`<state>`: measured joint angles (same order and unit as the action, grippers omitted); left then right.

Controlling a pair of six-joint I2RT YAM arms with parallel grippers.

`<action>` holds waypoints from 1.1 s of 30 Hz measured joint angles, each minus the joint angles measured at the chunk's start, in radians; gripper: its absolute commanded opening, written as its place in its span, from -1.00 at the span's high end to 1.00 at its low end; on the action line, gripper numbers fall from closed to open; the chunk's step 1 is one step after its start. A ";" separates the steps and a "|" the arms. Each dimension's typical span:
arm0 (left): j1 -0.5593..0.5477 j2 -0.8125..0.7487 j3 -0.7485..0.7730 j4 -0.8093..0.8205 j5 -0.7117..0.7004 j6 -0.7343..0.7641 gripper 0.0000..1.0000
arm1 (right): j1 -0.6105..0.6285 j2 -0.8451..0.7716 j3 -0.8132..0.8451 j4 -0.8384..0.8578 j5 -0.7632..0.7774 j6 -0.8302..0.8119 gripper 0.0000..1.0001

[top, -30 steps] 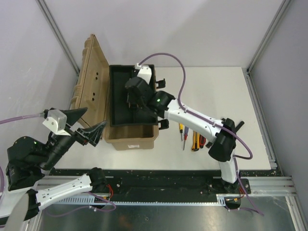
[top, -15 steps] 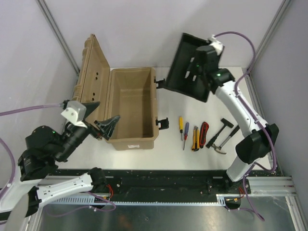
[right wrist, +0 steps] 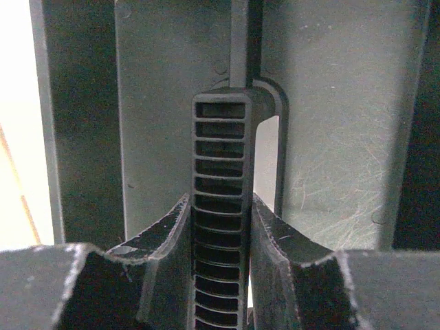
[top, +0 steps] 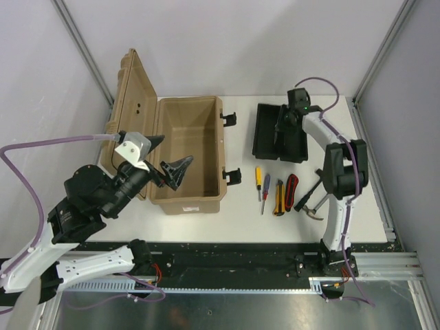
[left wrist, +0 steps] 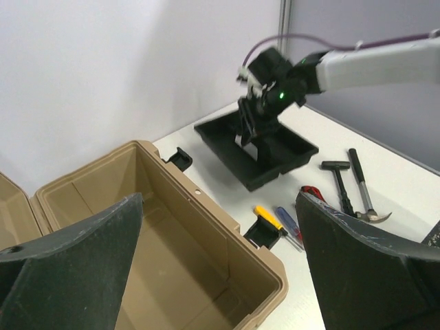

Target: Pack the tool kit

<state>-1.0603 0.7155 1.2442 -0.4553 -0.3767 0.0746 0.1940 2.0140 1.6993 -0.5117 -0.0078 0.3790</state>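
The tan toolbox (top: 189, 199) stands open with its lid back to the left; its inside shows nothing in it, also in the left wrist view (left wrist: 206, 227). The black tray (top: 265, 130) is held just above the table right of the box. My right gripper (top: 283, 130) is shut on the tray's ribbed centre handle (right wrist: 220, 137), with the fingers (right wrist: 161, 240) pressed on both sides. My left gripper (top: 168, 155) is open and empty, hovering over the box's front left part (left wrist: 220, 199). The tray (left wrist: 275, 161) and the right gripper (left wrist: 251, 117) also show in the left wrist view.
Loose tools lie on the table right of the box: a yellow screwdriver (top: 258, 180), a blue screwdriver (top: 265, 189), a yellow utility knife (top: 280, 198), a red utility knife and two hammers (top: 317, 185). Black latches (top: 234, 176) stick out from the box's right side.
My right gripper lifted the black tray out of the toolbox, carried it right and is bringing it down towards the table. My left gripper moved up and right, over the box.
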 measured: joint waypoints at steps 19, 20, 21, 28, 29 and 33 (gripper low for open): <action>0.000 -0.018 -0.001 0.088 -0.033 0.076 -0.98 | -0.003 0.220 0.056 0.130 -0.015 -0.054 -0.48; 0.000 -0.019 -0.001 0.090 -0.039 0.082 -0.98 | -0.002 0.216 0.045 0.146 -0.013 -0.049 -0.57; 0.000 -0.019 -0.002 0.092 -0.040 0.085 -0.98 | 0.001 0.203 0.025 0.166 -0.003 -0.052 -0.64; 0.000 -0.020 -0.002 0.104 -0.041 0.127 -0.99 | 0.002 0.065 -0.027 0.172 0.051 -0.034 -0.77; 0.000 -0.020 -0.002 0.105 -0.042 0.132 -0.99 | 0.000 0.040 -0.024 0.169 0.063 -0.031 -0.75; 0.000 -0.020 -0.002 0.109 -0.043 0.151 -0.99 | -0.009 -0.084 -0.023 0.130 0.134 0.023 -0.53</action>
<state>-1.0603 0.6956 1.2419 -0.3458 -0.4198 0.2260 0.1852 1.9301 1.6764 -0.3820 0.1257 0.4015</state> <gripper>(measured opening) 0.994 0.835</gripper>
